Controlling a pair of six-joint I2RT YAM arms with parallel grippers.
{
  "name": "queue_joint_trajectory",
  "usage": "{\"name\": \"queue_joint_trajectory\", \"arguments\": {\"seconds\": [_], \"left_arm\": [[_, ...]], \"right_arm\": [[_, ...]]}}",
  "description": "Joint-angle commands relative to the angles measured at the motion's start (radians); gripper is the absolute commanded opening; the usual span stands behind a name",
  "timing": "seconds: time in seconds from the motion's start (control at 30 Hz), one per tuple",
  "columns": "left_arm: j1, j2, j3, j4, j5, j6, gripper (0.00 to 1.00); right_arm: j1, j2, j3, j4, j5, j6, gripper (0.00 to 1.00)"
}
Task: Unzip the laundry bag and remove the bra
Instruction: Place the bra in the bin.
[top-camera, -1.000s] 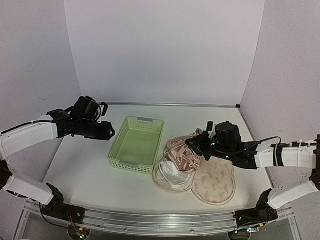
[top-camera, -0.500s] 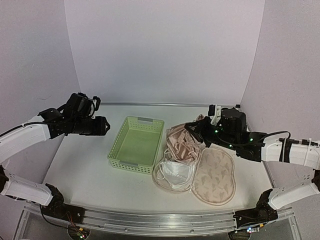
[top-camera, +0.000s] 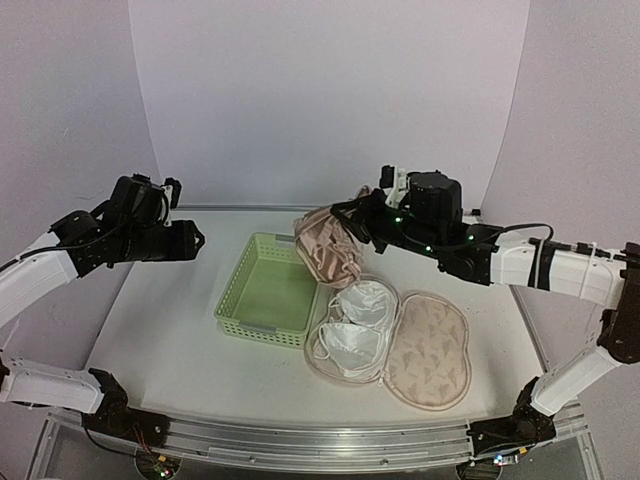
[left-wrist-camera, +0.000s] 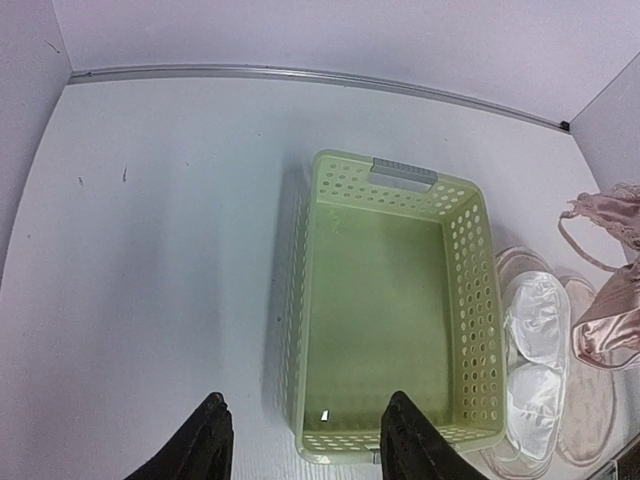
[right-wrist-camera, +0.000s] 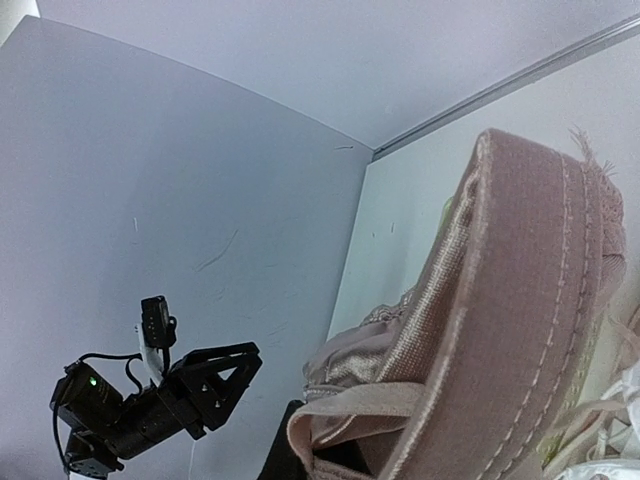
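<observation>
Peach-pink satin bra (top-camera: 328, 250) is now rising off unzipped beige-pink padded laundry bag (top-camera: 430, 350), pinched in tight-closed right gripper (top-camera: 358, 212), likely needing setting down next; left gripper (left-wrist-camera: 305, 440) gaping partway, empty

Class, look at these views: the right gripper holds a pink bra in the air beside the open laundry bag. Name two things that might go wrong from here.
1. The pink bra hangs bunched from the right gripper; it may slip out.
2. It dangles close to the white cups in the laundry bag and to the basket rim, so it might snag.
</observation>
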Motion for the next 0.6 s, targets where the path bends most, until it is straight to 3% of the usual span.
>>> {"name": "queue_joint_trajectory", "arguments": {"seconds": [0.0, 0.33, 0.57], "left_arm": [[-0.004, -0.054, 0.056, -0.030, -0.044, 0.002, 0.51], [-0.004, -0.188, 0.067, -0.096, -0.093, 0.032, 0.54], [-0.004, -0.235, 0.044, -0.104, -0.083, 0.032, 0.54]], "right_arm": [[0.030, 0.086, 0.132, 0.062, -0.030, -0.025, 0.00], [0.098, 0.409, 0.358, 0.159, -0.083, 0.039, 0.00], [0.100, 0.585, 0.424, 0.236, -0.124, 0.093, 0.00]]}}
